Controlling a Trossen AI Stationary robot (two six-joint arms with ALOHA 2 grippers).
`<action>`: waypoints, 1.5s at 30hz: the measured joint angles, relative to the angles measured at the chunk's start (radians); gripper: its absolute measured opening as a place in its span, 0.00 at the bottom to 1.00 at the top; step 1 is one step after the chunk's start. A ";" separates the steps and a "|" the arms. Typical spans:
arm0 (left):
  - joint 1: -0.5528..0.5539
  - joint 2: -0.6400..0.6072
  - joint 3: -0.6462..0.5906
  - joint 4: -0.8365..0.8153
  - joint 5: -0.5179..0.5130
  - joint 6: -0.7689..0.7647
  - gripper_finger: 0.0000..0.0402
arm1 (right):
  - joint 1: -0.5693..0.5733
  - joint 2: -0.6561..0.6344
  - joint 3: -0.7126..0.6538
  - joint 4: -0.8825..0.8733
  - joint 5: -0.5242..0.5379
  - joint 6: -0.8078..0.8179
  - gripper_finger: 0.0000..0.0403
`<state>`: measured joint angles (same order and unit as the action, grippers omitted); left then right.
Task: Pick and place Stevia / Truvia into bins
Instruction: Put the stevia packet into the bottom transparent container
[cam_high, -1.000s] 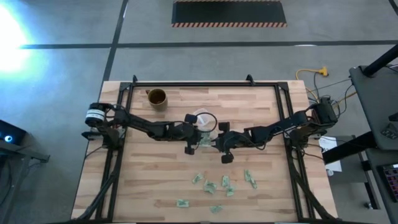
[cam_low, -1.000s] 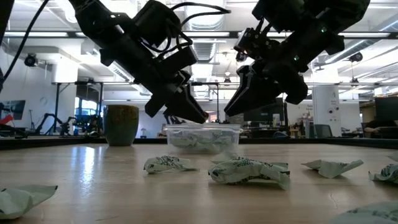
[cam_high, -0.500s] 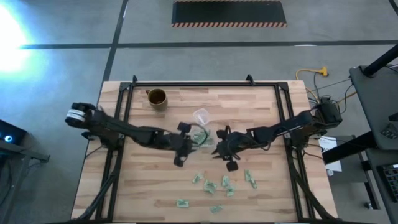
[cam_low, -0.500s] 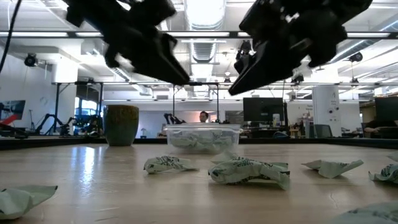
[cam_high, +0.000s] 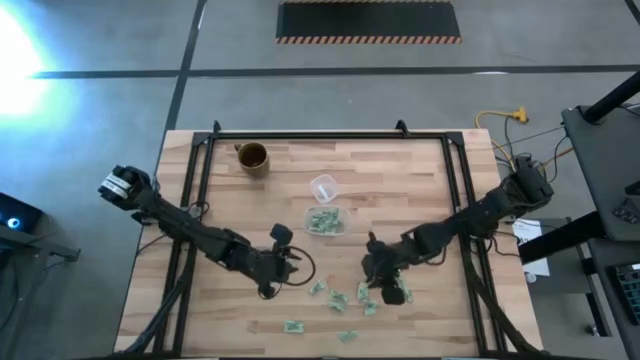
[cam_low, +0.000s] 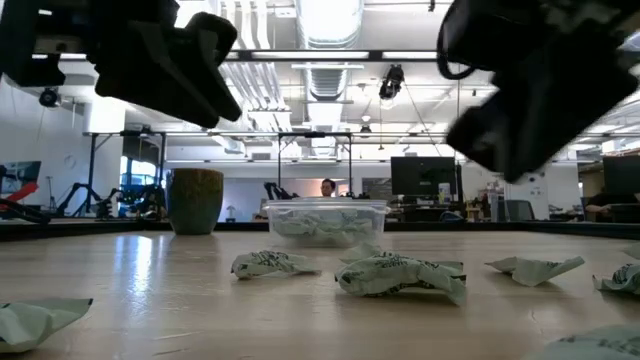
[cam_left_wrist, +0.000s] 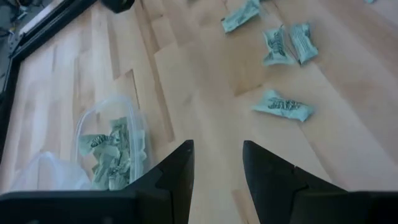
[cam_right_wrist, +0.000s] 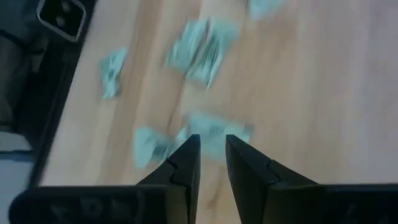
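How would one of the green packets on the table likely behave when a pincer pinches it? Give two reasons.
Probably floppy: the packets look crumpled and creased, so one should bend when pinched. Likely very light: each is thin and far smaller than the bin, so a nudge may slide it.

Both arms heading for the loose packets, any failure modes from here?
1. The packets lie bunched near the right end effector; its narrow gap might pinch two or push one aside.
2. The left end effector and the right one are close together over the same scatter, so they could crowd each other.
3. The small round cup stands apart from the clear container, but a stray drop could land in it.
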<state>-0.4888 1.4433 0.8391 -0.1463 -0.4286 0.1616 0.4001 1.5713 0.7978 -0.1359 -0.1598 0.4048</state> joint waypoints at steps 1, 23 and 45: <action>0.000 0.002 -0.001 0.004 -0.001 0.000 0.30 | 0.015 -0.001 0.006 -0.036 0.001 0.039 0.17; 0.003 0.001 -0.042 0.033 -0.035 -0.002 0.30 | 0.146 -0.006 0.066 -0.575 0.236 0.482 0.17; 0.004 0.001 -0.044 0.033 -0.038 -0.002 0.30 | 0.161 -0.007 0.048 -0.530 0.298 0.542 0.48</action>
<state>-0.4847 1.4441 0.7951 -0.1132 -0.4667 0.1597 0.5607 1.5642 0.8456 -0.6659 0.1378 0.9466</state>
